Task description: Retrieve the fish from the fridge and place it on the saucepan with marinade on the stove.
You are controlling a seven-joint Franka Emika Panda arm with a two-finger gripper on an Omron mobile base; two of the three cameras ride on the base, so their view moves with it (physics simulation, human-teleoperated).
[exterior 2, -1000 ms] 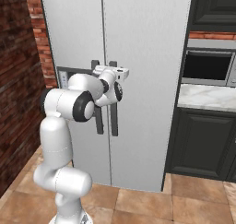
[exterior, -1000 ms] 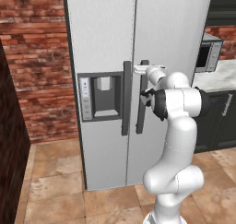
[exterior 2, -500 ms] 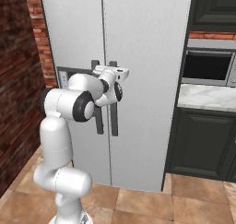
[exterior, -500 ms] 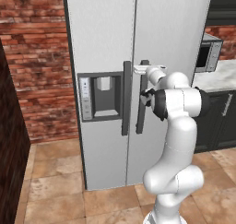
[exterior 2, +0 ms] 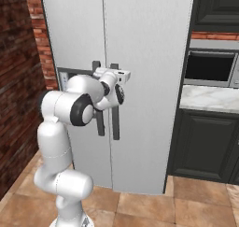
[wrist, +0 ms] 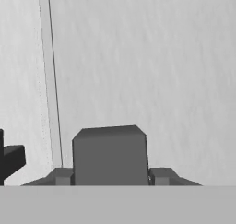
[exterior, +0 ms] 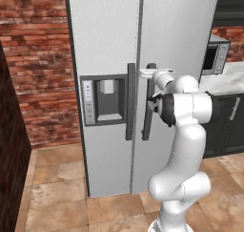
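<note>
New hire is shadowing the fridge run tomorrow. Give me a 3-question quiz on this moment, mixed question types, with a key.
1. True or false: both doors of the fridge are shut.
2. Multiple choice: the claw sits at
A. the water dispenser
B. the top of the right-hand door handle
C. the microwave
3. Short answer: which door holds the water dispenser, as seen in the left base view?

Key
1. False. The seam between the doors has begun to widen, though no shelves show.
2. B. The hand view shows the dark handle block between the fingertips, against the door.
3. The left-hand door.
</note>
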